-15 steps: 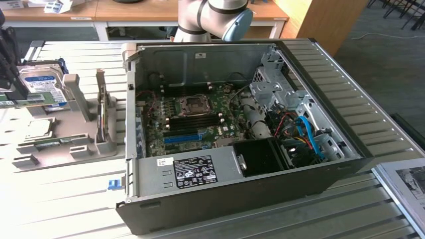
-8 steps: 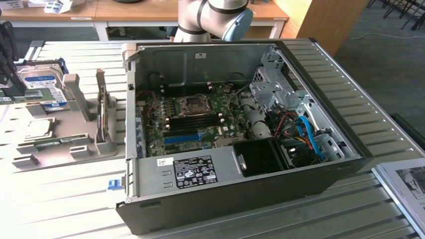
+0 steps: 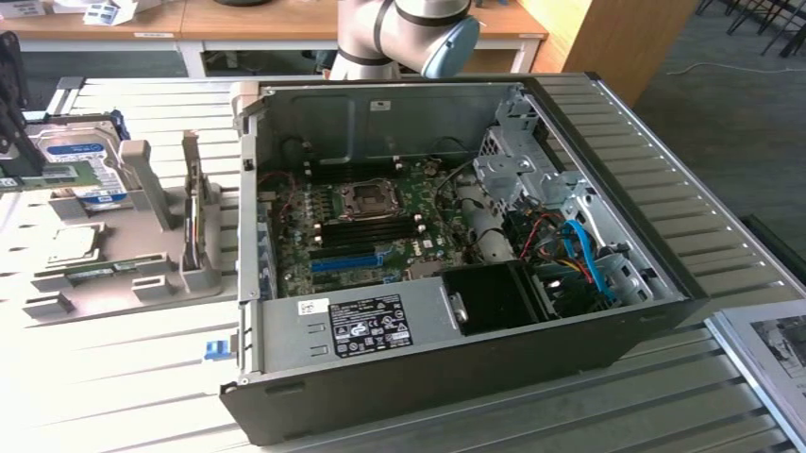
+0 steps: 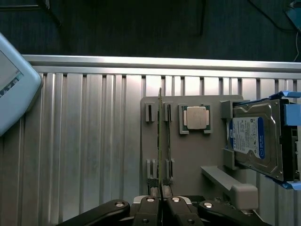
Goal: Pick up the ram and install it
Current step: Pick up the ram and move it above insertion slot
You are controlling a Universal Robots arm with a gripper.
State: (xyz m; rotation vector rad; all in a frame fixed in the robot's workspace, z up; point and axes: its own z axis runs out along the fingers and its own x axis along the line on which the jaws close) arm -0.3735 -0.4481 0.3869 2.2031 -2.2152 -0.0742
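Closest to the lens is my gripper, its two fingers drawn narrow and pinched on the thin upper edge of the ram. From that pinch the ram runs straight out ahead of me, so its long axis lies square to the line along which my fingers close.

Seen edge-on, it is little more than a dark green sliver that widens slightly toward my fingers. Its chips face sideways and I cannot make them out.

Beneath it lies the gray holder, and the stick lines up with the two pairs of slots there. From this edge-on angle I cannot tell whether its lower edge sits in them or is clear. It overshoots both pairs, so my guess is that it hangs above them.

Just beside those slots, a square silver processor chip rests in its own recess. Past that, a hard drive with a blue-and-white label leans on its rest. A ribbed metal table carries all of it.

On the exterior view's left stands the holder, with the hard drive at its far side and the chip nearer. On the exterior view's right, well apart from the ram, is the open computer case, lying on its side with the motherboard facing up. I judge the pickup to be in hand and the install not yet begun.
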